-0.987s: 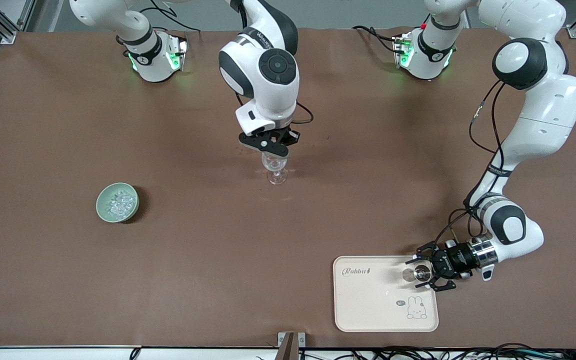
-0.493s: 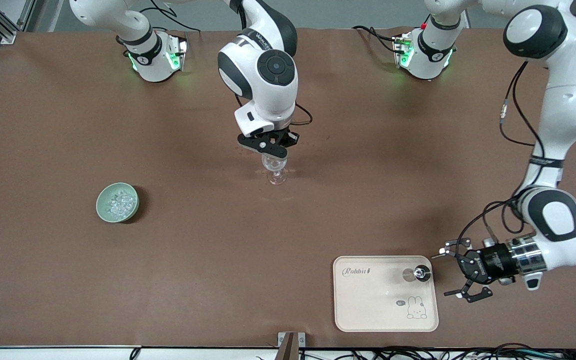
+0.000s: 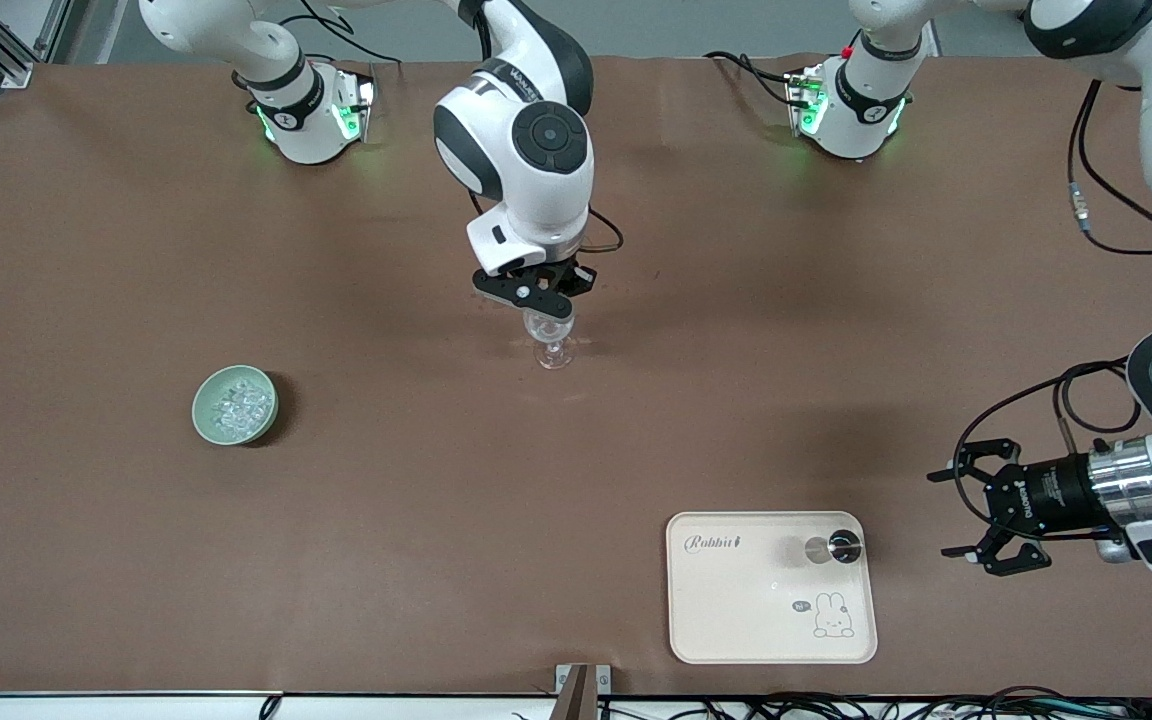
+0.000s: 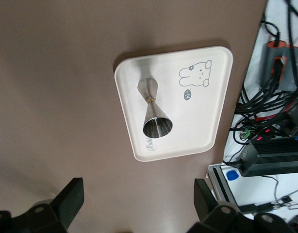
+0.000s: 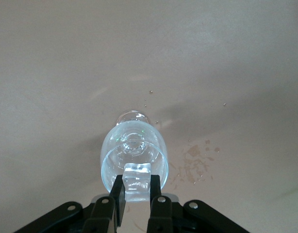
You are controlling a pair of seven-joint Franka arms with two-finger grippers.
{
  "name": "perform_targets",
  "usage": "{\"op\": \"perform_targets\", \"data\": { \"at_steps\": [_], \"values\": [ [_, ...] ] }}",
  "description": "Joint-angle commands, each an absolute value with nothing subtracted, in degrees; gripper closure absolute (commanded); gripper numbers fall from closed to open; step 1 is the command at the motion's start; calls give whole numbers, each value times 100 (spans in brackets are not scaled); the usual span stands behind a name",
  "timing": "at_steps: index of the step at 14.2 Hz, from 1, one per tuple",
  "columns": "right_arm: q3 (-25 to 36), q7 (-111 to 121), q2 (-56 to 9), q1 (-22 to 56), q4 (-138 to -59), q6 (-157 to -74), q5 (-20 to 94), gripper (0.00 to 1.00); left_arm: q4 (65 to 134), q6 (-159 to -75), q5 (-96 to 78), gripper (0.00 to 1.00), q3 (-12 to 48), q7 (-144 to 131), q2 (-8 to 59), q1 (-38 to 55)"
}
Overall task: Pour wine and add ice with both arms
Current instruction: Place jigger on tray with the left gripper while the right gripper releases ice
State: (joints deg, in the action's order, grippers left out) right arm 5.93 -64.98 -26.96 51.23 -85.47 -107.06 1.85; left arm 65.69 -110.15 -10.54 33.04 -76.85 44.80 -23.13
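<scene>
I see a pale tray (image 3: 736, 620) with a little bunny picture on the brown table (image 3: 386, 520), close to the front camera, toward the left arm's end. A shiny metal measuring cup (image 4: 155, 112) stands upright on the tray. Some cables (image 3: 886, 708) lie along the table's front edge.
</scene>
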Motion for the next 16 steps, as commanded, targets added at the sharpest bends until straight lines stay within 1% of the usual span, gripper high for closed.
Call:
{"op": "perform_targets", "data": {
  "at_steps": [1,3,4,7,8,9,11,12,13,14,16],
  "values": [
    [598,-6583,-2654,5115,-8596,-10731,202,85,6715,-10689,-179,0,3409,-7560,3904,-2180],
    [598,-6566,-2654,5115,-8587,-10714,202,72,6715,-10180,166,0,3664,-7086,3640,-2214],
    [598,-6565,-2654,5115,-8587,-10705,202,68,6715,-10039,202,0,3674,-6849,3473,-2250],
    [598,-6565,-2654,5115,-8569,-10705,202,62,6715,-9389,272,0,3674,-6120,3025,-2276],
    [598,-6565,-2654,5115,-8569,-10705,202,61,6715,-9187,272,0,3656,-5787,2849,-2294],
    [598,-6557,-2654,5115,-8569,-10705,202,57,6715,-9019,281,0,3639,-5418,2743,-2294],
    [606,-6557,-2654,5115,-8552,-10688,202,40,6715,-8694,683,0,3708,-4898,2593,-2276],
    [615,-6548,-2646,5115,-8543,-10688,202,24,6715,-8553,764,0,3735,-4713,2584,-2268],
    [650,-6539,-2637,5107,-8491,-10679,193,2,6715,-8500,782,0,3735,-4607,2523,-2268],
    [659,-6522,-2611,5028,-8412,-10670,193,0,6724,-8490,800,0,3735,-4527,2366,-2259],
    [659,-6452,-2549,4791,-8236,-10478,141,0,6741,-8368,800,0,3683,-4204,2120,-2180]
  ]
}}
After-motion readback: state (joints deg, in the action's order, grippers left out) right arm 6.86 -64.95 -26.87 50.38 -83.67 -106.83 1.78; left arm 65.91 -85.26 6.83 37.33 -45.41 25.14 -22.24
